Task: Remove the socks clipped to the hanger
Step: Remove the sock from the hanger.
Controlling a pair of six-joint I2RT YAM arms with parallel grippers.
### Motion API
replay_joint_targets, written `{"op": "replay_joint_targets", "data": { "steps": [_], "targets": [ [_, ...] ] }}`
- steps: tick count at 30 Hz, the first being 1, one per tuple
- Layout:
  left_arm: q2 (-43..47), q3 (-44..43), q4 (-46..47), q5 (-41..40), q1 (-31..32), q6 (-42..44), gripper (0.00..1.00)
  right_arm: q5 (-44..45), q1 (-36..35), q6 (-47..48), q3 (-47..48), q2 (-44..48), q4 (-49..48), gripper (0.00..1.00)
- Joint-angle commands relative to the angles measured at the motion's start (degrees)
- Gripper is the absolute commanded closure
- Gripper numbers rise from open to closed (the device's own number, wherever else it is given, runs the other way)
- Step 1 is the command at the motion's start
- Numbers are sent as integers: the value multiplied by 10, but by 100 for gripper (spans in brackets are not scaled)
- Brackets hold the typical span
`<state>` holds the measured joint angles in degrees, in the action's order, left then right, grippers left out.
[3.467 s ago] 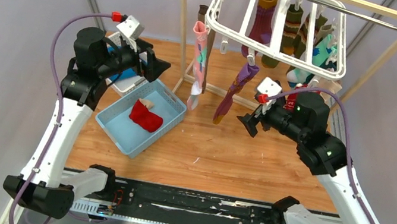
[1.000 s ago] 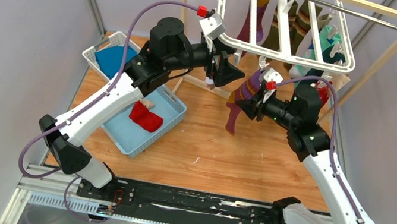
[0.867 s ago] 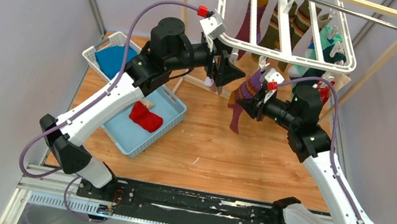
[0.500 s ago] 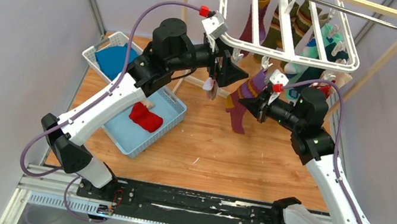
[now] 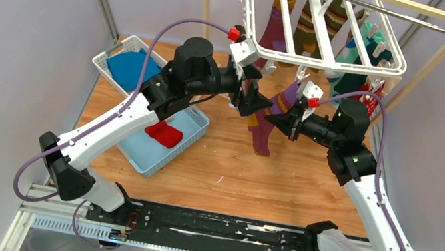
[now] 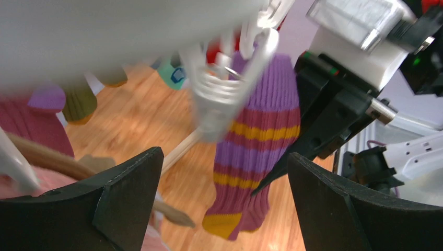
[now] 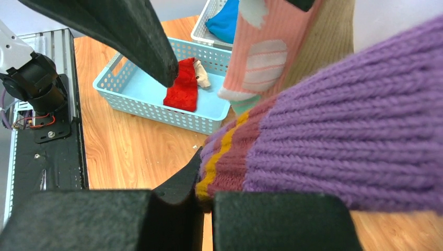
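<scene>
1. White plastic rectangular drying hanger (image 5: 340, 68) hangs tilted from the wooden pole rack (image 5: 429, 60) above the far edge of the bench, toward its far right corner. Brown-and-olive striped socks (image 5: 307, 28) and others in maroon and teal dangle from its clips.
2. Below the hanger's near rim, over the middle of the bench, hangs a purple ribbed sock (image 5: 264, 129) with maroon and yellow stripes, toe down. Its cuff reaches up to a small white clip (image 6: 224, 99), but blur hides whether the clip bites it.
3. Partway down that sock's leg, the right gripper (image 5: 276, 122) has its fingers pressed together on the knit.
4. Just left of the sock, the left gripper (image 5: 256, 102) has its jaws spread wide. In its wrist view the white clip sits between them, and they hold nothing.
5. From the right wrist, a pink patterned sock (image 7: 261, 57) hangs just behind the purple one.
6. Near the left edge a light-blue perforated basket (image 5: 134, 152) holds a red sock (image 5: 163, 134). At the far left corner a white basket (image 5: 105, 60) holds a blue folded cloth (image 5: 126, 66).
</scene>
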<state>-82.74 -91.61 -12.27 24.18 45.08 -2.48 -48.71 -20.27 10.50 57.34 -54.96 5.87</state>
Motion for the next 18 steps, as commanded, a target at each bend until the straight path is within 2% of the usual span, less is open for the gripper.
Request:
{"op": "replay_joint_targets", "data": {
  "steps": [1, 6, 13, 18],
  "targets": [
    [41, 32, -8, -48, 2, 24, 6, -7, 11, 12, 13, 1, 4, 100],
    [32, 18, 12, 41, 3, 6, 7, 1, 18, 19, 11, 1, 8, 100],
    [-41, -80, 15, 1, 3, -49, 7, -8, 26, 14, 17, 0, 8, 100],
    [-74, -99, 40, 20, 3, -90, 7, -9, 26, 13, 18, -4, 6, 99]
  ]
}}
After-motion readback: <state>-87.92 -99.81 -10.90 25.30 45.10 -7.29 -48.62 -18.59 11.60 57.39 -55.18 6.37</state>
